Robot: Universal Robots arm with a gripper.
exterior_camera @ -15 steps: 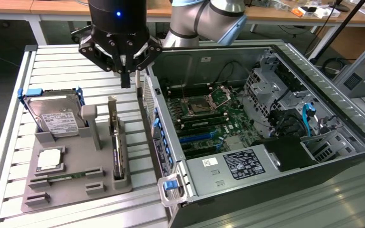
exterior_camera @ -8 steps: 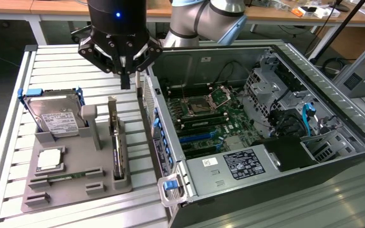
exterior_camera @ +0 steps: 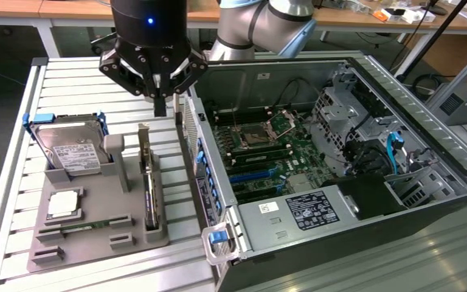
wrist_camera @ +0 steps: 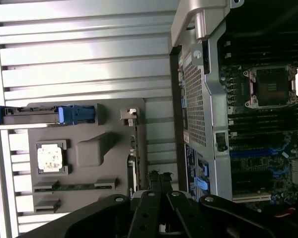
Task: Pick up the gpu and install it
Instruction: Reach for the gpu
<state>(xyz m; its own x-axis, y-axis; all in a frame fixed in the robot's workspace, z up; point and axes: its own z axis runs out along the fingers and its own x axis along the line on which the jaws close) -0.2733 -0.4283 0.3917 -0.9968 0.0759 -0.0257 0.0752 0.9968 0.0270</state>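
The gpu stands thin edge-on in a slot of the grey holder tray, its silver bracket at the far end. In the wrist view the gpu is a narrow dark strip with the bracket on its end. My gripper hangs above the slatted table just past the card's bracket end, between the tray and the computer case. Its fingers are pressed together with nothing between them. The case lies open with the motherboard exposed.
The tray also carries a silver hard drive in a blue frame, a processor chip and a green memory stick. The case's near wall stands close beside the card. Blue slots run across the motherboard.
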